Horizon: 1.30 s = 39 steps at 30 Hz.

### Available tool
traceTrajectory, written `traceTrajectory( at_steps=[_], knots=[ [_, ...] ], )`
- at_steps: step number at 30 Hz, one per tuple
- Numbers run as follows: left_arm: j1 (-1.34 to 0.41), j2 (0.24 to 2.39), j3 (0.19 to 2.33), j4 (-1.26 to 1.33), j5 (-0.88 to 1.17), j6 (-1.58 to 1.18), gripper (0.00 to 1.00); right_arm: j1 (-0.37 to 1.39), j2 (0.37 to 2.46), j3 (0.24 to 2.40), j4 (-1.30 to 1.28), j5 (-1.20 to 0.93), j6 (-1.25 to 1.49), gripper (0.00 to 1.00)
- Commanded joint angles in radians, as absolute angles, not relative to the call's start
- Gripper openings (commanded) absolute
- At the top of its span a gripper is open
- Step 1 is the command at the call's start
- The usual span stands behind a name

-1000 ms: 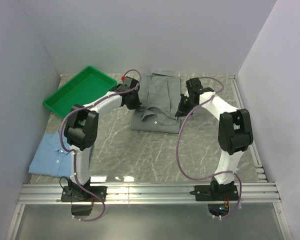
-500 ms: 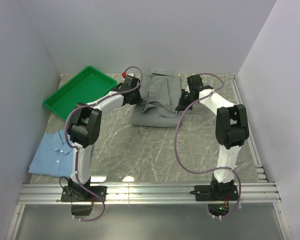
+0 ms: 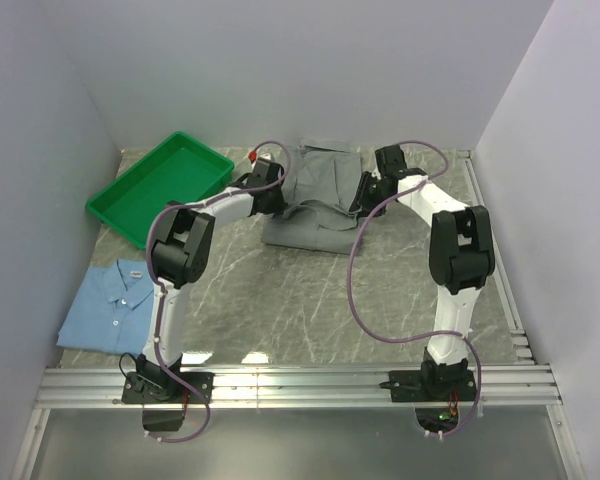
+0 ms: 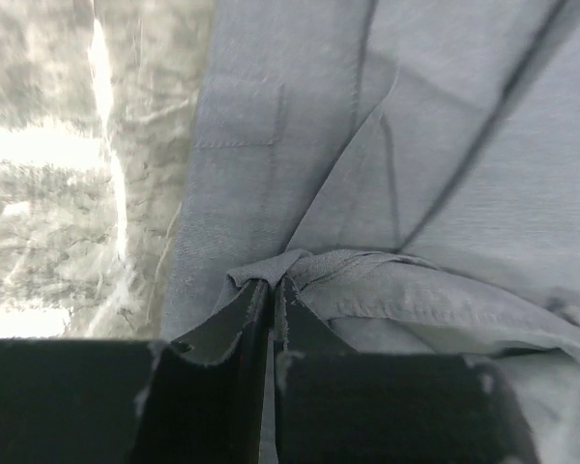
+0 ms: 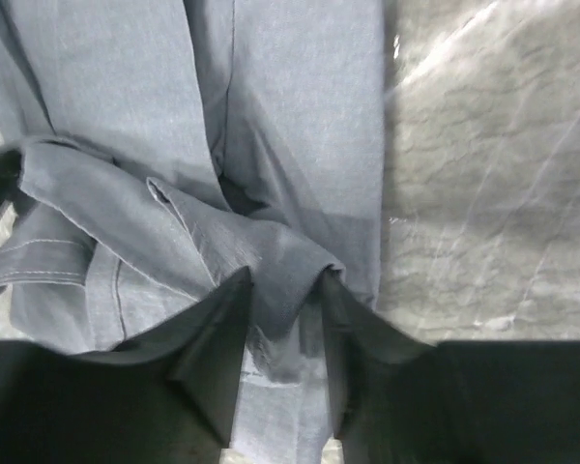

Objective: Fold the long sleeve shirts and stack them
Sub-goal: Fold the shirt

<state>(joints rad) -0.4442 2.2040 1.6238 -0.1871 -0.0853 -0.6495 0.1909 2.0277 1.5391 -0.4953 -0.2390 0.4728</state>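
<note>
One grey shirt (image 3: 318, 200) between left end effector (image 4: 273, 286) and right end effector (image 5: 285, 282)

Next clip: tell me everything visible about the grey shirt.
The grey shirt is plain woven cloth, partly folded and rumpled, lying on the marbled table at the far middle. Seams and a stitched pocket show. The left hand pinches a fold at the edge on its side; the right hand stands open around a fold at the opposite edge.
</note>
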Motion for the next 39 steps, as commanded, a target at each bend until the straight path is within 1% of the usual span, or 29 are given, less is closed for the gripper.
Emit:
traceTrajectory(
  at_steps=[1, 2, 6, 10, 15, 22, 27, 34, 39],
  knots=[
    [-0.44, 2.212, 1.64, -0.155, -0.103, -0.657, 0.1, 0.184, 1.951, 1.579, -0.453, -0.184, 0.451, 0.45],
    [-0.44, 2.212, 1.64, -0.15, -0.103, -0.658, 0.11, 0.184, 1.903, 1.569, -0.445, -0.169, 0.437, 0.47],
    [-0.44, 2.209, 1.644, -0.156, -0.104, -0.658, 0.11, 0.218, 1.763, 1.475, -0.381, -0.138, 0.408, 0.47],
    [-0.44, 2.206, 1.661, -0.17, -0.117, -0.661, 0.11, 0.284, 1.643, 1.372, -0.33, -0.159, 0.373, 0.47],
    [-0.439, 2.21, 1.677, -0.196, -0.127, -0.673, 0.13, 0.397, 1.644, 1.302, -0.328, -0.213, 0.321, 0.45],
    [-0.44, 2.204, 1.678, -0.201, -0.135, -0.693, 0.13, 0.425, 1.747, 1.287, -0.319, -0.215, 0.312, 0.42],
    [-0.44, 2.206, 1.681, -0.213, -0.14, -0.701, 0.13, 0.411, 1.883, 1.419, -0.376, -0.123, 0.264, 0.4],
    [-0.437, 2.192, 1.686, -0.219, -0.15, -0.698, 0.15, 0.385, 2.046, 1.624, -0.347, -0.034, 0.261, 0.4],
    [-0.43, 2.157, 1.681, -0.224, -0.156, -0.704, 0.2, 0.379, 2.097, 1.787, -0.399, -0.011, 0.249, 0.42]
  ],
)
